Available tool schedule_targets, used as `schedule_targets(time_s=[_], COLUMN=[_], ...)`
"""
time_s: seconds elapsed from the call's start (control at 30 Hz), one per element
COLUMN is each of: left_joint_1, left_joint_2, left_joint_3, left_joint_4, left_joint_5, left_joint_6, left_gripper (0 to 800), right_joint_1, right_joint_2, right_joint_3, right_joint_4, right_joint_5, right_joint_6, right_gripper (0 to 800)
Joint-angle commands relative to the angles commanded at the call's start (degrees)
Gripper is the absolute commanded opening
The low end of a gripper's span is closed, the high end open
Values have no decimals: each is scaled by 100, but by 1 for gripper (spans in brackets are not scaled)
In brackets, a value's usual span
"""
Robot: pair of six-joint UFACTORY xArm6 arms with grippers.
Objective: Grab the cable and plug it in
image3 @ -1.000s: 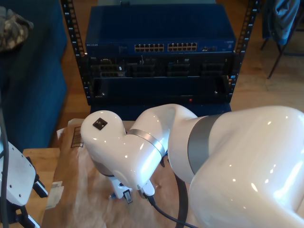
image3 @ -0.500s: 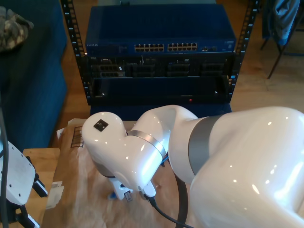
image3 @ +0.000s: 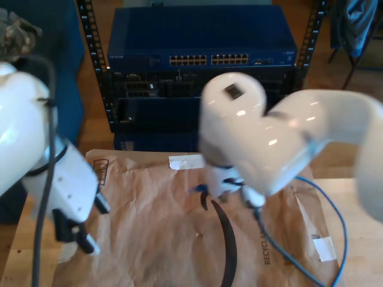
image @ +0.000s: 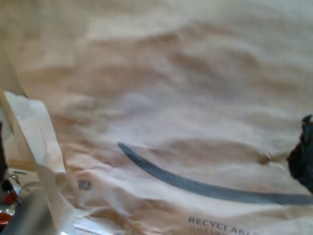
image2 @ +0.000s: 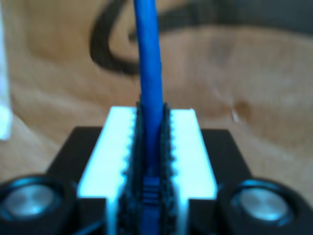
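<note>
The thin blue cable [image2: 148, 73] runs up between the white ribbed pads [image2: 107, 156] of my second gripper [image2: 149, 147], which is shut on it. In the exterior view my second gripper [image3: 218, 186] hangs over the brown paper, below the rack. A short blue end [image3: 200, 189] pokes out toward that view's left. The rest of the cable [image3: 342, 221] loops over the table at that view's right. Its plug is too blurred to make out. My first gripper [image3: 76, 230] hangs low at the exterior view's left; its jaws are unclear.
A blue network switch [image3: 203, 36] with two rows of ports [image3: 209, 59] sits in a black rack [image3: 99, 78] behind the table. Crumpled brown paper [image3: 155, 239] with a black swoosh covers the tabletop, also under my first gripper [image: 195, 98]. A thick black cable [image3: 272, 245] trails from the second arm.
The second arm has lifted from the near paper and swung up toward the rack and the exterior view's right, carrying the cable. The first arm has moved further into that view at its left.
</note>
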Motion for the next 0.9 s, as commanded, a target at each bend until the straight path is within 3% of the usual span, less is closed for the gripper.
schedule_targets(time_s=[0.1,0.23,0.33,0.5,0.73,0.9], left_joint_1=[-299,-475,-466,-440,-440,-448], left_joint_2=[237,448,607,185,299,316], left_joint_3=[-202,-519,-756,-563,-360,-571], left_joint_4=[-229,-510,-519,-800,-862,-862], left_joint_5=[-176,-316,-299,-193,-299,-299], left_joint_6=[0,44,62,0,44,44], left_gripper=[800,800,800,800,800,800], right_joint_1=[-440,-1134,-1644,-1741,-1793,-1793], right_joint_2=[-466,-756,-914,-1292,-1064,-809], right_joint_3=[273,211,62,35,-97,-457], right_joint_4=[202,1415,1890,2092,2505,2796], right_joint_5=[149,949,1389,1934,1925,1943], right_joint_6=[-255,-1143,-1538,-1873,-1978,-2031], right_gripper=[7,8,9,10,13,13])
